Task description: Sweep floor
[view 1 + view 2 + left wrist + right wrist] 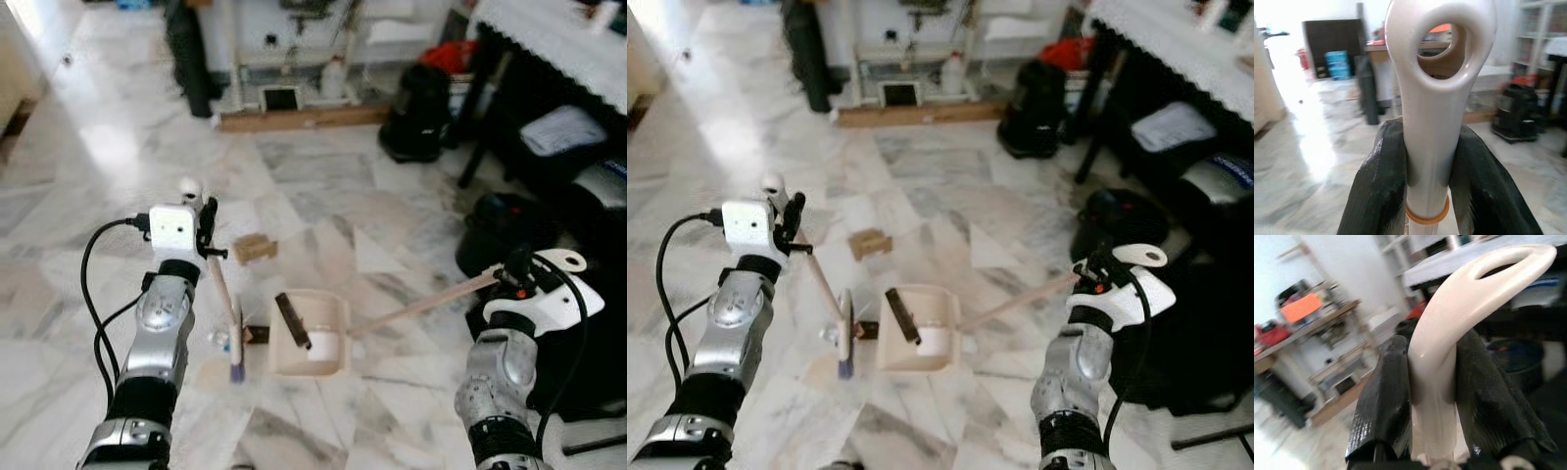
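My left gripper (pixel 207 223) is shut on the white looped handle of a small broom (pixel 1435 98), one black finger (pixel 1376 186) on each side. The broom's wooden stick slants down to its brush (pixel 236 354) on the marble floor, just left of a cream dustpan (pixel 312 338). A dark strip (pixel 292 319) and a white piece lie in the dustpan. Its long wooden stick (pixel 421 305) runs right to a white curved handle (pixel 1449 318), on which my right gripper (pixel 517 271) is shut. A small tan block (pixel 255 247) lies on the floor beyond the dustpan.
A black bag (pixel 419 113) and a wooden plank (pixel 304 118) lie at the back by white shelving. A dark table with a lace cloth (pixel 558 39) stands at the right, with black bags (pixel 500 230) under and beside it. A dark upright object (pixel 186 59) stands at the back left.
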Controlling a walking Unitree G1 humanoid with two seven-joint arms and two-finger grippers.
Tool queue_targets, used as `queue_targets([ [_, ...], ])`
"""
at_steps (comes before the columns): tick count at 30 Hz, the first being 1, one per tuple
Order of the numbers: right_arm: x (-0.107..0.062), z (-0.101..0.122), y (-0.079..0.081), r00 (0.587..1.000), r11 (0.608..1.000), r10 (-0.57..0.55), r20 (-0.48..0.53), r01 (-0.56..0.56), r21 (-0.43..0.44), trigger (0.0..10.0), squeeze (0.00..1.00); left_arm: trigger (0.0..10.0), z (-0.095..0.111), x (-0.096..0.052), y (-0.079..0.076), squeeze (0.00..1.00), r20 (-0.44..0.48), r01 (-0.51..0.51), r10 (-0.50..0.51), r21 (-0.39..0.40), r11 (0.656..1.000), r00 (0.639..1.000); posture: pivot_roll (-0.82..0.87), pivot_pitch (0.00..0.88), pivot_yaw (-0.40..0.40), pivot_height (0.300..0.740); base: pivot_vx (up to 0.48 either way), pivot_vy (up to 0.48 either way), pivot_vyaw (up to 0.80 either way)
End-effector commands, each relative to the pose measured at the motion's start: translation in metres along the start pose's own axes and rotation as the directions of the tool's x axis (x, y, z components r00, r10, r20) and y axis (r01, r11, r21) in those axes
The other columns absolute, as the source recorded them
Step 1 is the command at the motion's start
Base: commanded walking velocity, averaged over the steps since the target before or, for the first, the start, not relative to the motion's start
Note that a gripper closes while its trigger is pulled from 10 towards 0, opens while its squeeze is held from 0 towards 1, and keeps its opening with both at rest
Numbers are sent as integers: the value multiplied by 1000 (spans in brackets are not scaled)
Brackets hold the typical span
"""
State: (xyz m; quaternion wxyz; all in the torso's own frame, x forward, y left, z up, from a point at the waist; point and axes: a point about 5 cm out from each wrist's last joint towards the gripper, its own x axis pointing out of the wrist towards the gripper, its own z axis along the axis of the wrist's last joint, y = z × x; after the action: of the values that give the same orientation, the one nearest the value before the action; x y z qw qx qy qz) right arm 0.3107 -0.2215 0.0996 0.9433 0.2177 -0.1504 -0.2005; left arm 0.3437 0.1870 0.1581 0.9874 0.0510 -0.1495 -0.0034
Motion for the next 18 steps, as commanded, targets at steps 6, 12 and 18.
queue_targets([
  [6, 4, 3, 9, 998, 998, 65, 0, -65, -23, 10000, 0, 10000, 7, 3, 1, 0, 41, 1, -1, 10, 1000, 999, 176, 48, -44, 740, 0, 0, 769],
  [12, 5, 2, 7, 998, 998, 63, -14, -64, -21, 10000, 0, 10000, 6, 3, 0, 0, 39, 14, -15, 8, 1000, 999, 170, 56, -39, 740, 0, 0, 256],
  [18, 6, 1, 11, 992, 988, 119, -38, -122, -98, 10000, 0, 10000, 7, 3, -3, 0, 45, 24, -25, 15, 1000, 999, 165, 62, -39, 740, 0, 0, 470],
])
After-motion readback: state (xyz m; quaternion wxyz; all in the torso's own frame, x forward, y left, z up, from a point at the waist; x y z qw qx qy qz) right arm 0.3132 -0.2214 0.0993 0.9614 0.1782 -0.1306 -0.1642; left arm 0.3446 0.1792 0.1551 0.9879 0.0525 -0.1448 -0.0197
